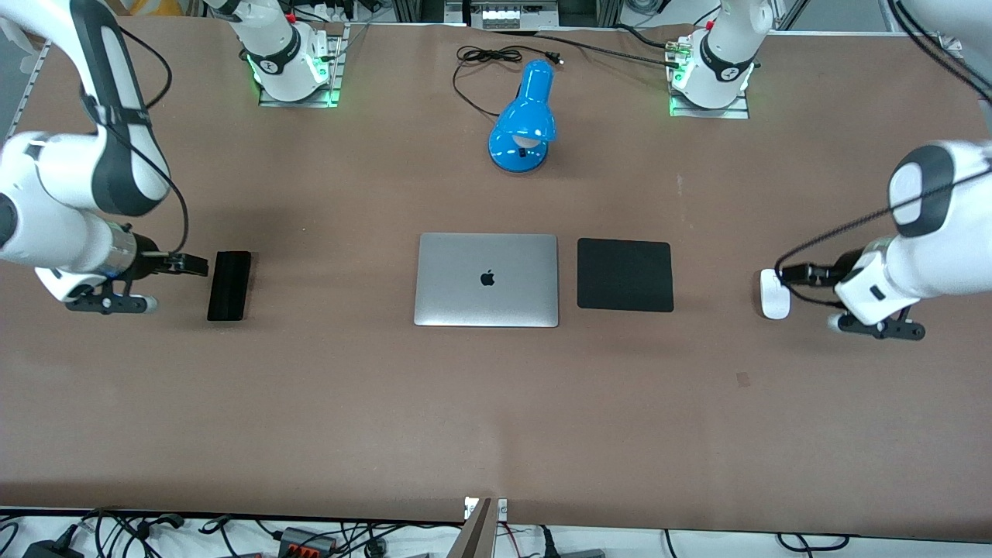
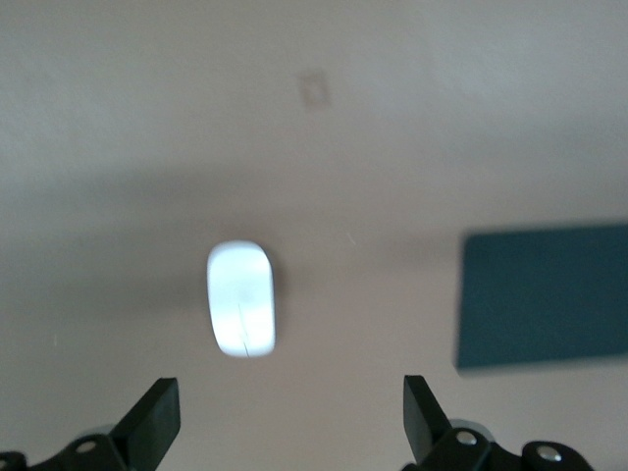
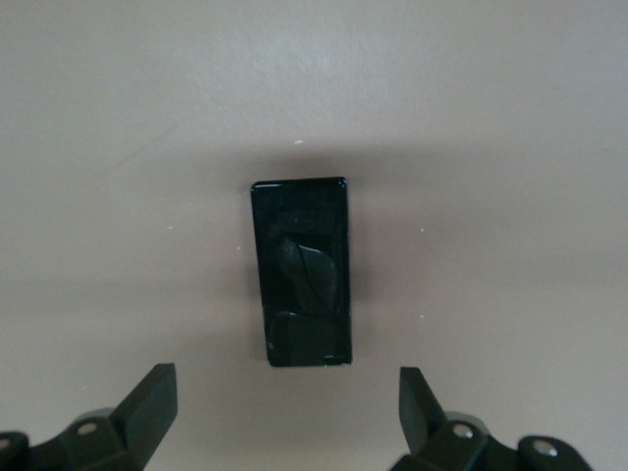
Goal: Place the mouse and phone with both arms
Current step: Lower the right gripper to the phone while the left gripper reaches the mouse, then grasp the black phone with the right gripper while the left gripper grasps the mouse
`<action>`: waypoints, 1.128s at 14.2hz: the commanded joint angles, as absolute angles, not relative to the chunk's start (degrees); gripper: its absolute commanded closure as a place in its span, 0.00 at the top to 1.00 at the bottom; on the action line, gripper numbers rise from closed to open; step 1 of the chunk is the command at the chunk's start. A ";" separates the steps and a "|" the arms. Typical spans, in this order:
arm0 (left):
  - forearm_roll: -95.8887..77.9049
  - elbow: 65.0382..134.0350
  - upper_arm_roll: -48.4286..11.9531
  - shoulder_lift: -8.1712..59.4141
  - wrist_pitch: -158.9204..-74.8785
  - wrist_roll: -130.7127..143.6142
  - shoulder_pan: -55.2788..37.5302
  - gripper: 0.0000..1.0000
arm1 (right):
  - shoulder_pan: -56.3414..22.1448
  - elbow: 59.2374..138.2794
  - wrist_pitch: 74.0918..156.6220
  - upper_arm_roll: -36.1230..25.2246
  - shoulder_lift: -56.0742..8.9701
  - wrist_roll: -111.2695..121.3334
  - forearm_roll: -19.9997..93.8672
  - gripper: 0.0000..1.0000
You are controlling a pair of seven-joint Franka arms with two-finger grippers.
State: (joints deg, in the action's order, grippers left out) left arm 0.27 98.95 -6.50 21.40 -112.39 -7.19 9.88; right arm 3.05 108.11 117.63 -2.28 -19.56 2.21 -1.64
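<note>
Left gripper [image 1: 790, 273]: spread wide, nothing held, over the white mouse [image 1: 774, 294] at the left arm's end.
Right gripper [image 1: 190, 264]: spread wide, nothing held, beside the black phone [image 1: 229, 285].
Advice: each should be centred before descent, with the narrow sides straddled.

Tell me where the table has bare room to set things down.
The widest bare stretch is the strip of table nearer the camera than the laptop. Bare gaps also separate the phone from the laptop, and the mouse pad from the mouse. The laptop and mouse pad sit close together.
</note>
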 commanded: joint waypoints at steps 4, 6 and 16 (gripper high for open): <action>3.77 120.47 -6.86 20.21 -143.20 -8.53 12.30 1.00 | 4.31 107.75 122.17 -1.58 -26.19 1.50 -2.46 1.00; 5.44 123.74 -6.86 21.09 -148.78 -8.70 13.53 1.00 | 3.96 107.93 122.43 -1.58 -28.64 0.27 -2.46 1.00; 5.36 124.36 -6.94 25.14 -152.14 -15.29 16.26 1.00 | 4.04 107.93 127.26 -1.50 -33.13 -0.09 -2.37 1.00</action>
